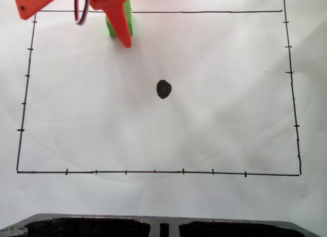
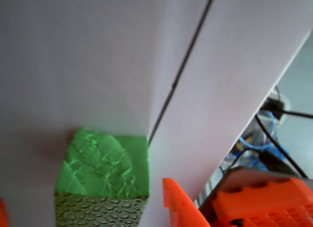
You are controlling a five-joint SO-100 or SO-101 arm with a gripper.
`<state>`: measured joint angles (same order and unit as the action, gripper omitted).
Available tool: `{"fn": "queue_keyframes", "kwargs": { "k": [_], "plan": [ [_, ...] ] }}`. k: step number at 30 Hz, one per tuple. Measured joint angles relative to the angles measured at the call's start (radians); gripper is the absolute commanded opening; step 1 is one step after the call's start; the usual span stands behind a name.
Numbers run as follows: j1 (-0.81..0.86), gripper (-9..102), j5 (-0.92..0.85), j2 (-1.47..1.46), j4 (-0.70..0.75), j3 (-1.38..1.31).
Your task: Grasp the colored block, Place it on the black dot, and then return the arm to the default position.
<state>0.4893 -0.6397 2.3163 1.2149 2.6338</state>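
A: Jaws first, what's the gripper (image 1: 122,35) doing?

B: In the fixed view the orange finger (image 1: 121,23) is pointing down at the top left of the sheet, w/ the colored block (image 1: 127,20) peeking out green on both sides behind it. In the wrist view the block (image 2: 105,166) is sitting between an orange tip (image 2: 178,202) at its right and a sliver of orange at the left edge. There's a gap showing on the right side, so the jaws are standing apart around it, not clenching. Can't tell if the left one is touching.

A: Block's lying where exactly?

B: On the white paper (image 1: 214,119), just below the top line of the drawn rectangle (image 1: 204,12), near its top-left corner. In the wrist view that black line is running up and away from the block's far corner.

A: And the black dot (image 1: 163,89)?

B: Sitting bare around the middle of the rectangle, well apart from block and gripper, down and to the right of them.

A: Anything else?

B: The arm (image 1: 36,2) is entering from the top left w/ a red cable loop (image 1: 82,12) hanging off it. Wrist view's showing blue and black wires (image 2: 254,144) past the paper's edge. A dark tray-like thing (image 1: 163,228) is lying along the bottom of the fixed view.
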Motion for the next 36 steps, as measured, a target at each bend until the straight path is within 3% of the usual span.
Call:
{"fn": "queue_keyframes", "kwargs": {
  "k": [11,25,29,36],
  "plan": [
    [-0.008,19,0.008,0.0,-0.044,0.018],
    [-0.038,11,0.015,0.005,-0.089,0.018],
    [-0.072,11,0.087,0.023,-0.041,-0.003],
    [-0.221,12,0.341,-0.038,0.094,-0.268]
  ]
}}
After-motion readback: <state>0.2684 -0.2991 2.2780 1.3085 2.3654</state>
